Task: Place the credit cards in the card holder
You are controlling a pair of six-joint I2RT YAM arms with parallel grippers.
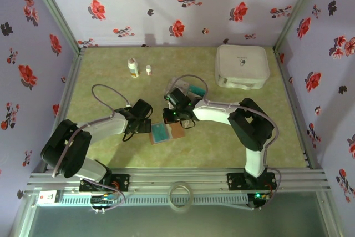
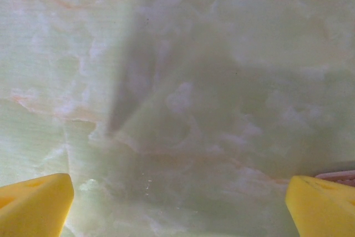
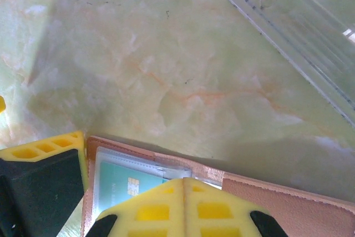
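Observation:
The pinkish-brown card holder [image 1: 176, 130] lies open on the table between the two arms. A teal credit card [image 3: 125, 184] with a gold chip sits under a clear sleeve on its left half [image 1: 161, 133]. My right gripper [image 3: 184, 180] is shut, its yellow tips together just over the sleeve's edge at the holder's [image 3: 288, 203] fold. My left gripper [image 2: 180, 203] is open wide over bare table, by the holder's left edge [image 2: 339, 175]. One of its fingers [image 3: 47, 156] rests at that edge. Another teal card [image 1: 196, 89] lies in the clear tray.
The clear plastic tray [image 3: 299, 20] lies just beyond the holder, behind the right gripper [image 1: 181, 118]. A large white rounded case [image 1: 242, 66] stands at the back right. Two small bottles [image 1: 133, 67] stand at the back left. Flowered walls close in the table.

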